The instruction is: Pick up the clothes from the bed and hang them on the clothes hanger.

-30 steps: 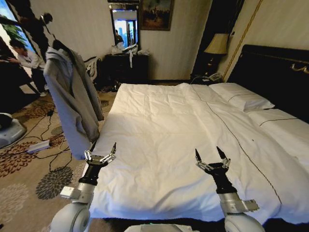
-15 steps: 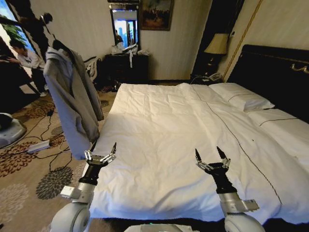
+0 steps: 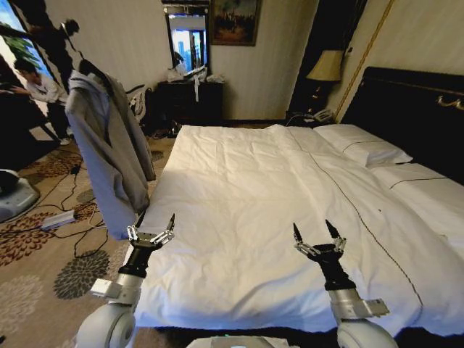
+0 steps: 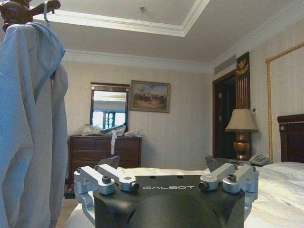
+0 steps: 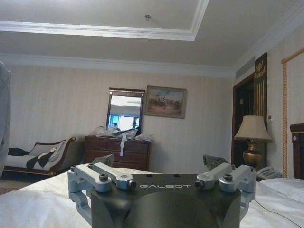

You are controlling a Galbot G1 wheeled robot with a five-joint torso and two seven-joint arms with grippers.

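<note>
Beside the bed [image 3: 239, 196], the clothes [image 3: 109, 156] hang draped, hanger partly hidden.

The black right gripper [image 5: 160, 164] is hovering with fingers spread over the white-covered bed [image 5: 33, 202], facing a dark wooden dresser [image 5: 116, 152] and gold-framed painting [image 5: 165, 101]

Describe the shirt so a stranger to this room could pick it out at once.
Start at the wide white bed and look past the side edge nearest the left gripper, over the patterned carpet. There the shirt hangs from the top of a tall dark pole. It is the one light blue-grey, long-sleeved garment, unlike the white bedding.
</note>
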